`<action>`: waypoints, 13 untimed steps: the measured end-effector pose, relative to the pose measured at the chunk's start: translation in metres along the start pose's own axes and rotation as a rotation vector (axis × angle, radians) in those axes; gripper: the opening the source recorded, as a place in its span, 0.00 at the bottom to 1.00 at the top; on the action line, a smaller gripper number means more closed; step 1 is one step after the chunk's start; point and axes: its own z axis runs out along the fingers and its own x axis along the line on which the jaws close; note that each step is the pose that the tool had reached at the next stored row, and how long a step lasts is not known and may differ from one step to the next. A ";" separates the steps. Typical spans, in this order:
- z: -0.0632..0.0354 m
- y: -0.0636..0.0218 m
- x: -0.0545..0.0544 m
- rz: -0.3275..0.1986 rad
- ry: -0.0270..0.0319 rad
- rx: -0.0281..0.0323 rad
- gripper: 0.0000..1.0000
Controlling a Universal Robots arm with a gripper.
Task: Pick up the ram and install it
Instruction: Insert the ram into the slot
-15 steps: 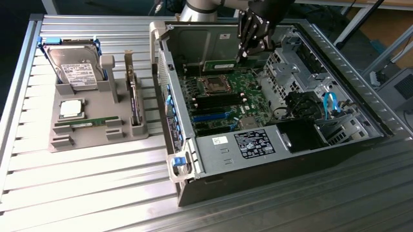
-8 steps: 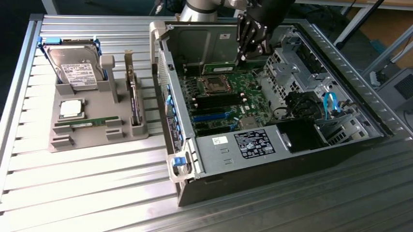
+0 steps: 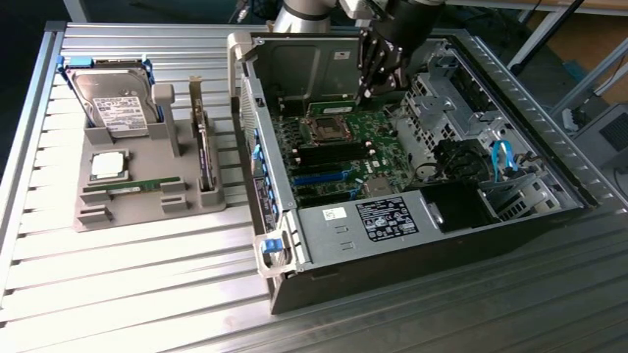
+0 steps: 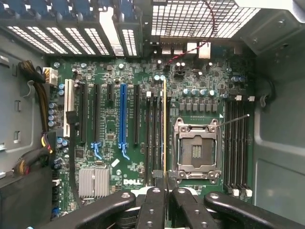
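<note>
Your end effector (image 3: pixel 381 82) hangs inside the open computer case (image 3: pixel 393 276), over the far part of the motherboard (image 3: pixel 378 132). In the wrist view the end effector (image 4: pixel 166 202) is clenched on the ram (image 4: pixel 165 129). The stick is seen edge-on as a thin yellowish line pinched between the two dark fingers (image 4: pixel 153 207). It stands over the bank of dark memory slots (image 4: pixel 155 138) just beside the empty CPU socket (image 4: pixel 196 150) and runs parallel to them. You cannot tell whether its lower edge touches a slot.

A grey tray (image 3: pixel 137 147) sits on the slatted worktop (image 3: pixel 128 279), at the exterior view's left, well apart from the case. It carries a hard drive (image 3: pixel 116 99) at its far end and a square processor chip (image 3: pixel 108 165) nearer. A second green stick (image 3: pixel 132 185) stands on edge beside the chip, and a dark expansion card (image 3: pixel 203 151) stands on edge along the tray's case-side rim.
</note>
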 end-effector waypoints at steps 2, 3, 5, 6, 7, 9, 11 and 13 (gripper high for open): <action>0.0025 -0.0002 0.000 0.000 -0.0001 0.0000 0.12; 0.0046 -0.0003 0.000 0.000 -0.0002 0.0001 0.12; 0.0079 -0.0006 0.000 0.000 -0.0001 0.0002 0.12; 0.0100 -0.0007 0.000 0.000 0.0000 0.0002 0.12; 0.0116 -0.0008 0.000 0.000 0.0000 0.0003 0.12; 0.0162 -0.0011 0.000 0.000 -0.0001 0.0006 0.12; 0.0195 -0.0014 0.001 0.000 0.0000 0.0008 0.12; 0.0218 -0.0015 0.001 0.000 0.0000 0.0010 0.12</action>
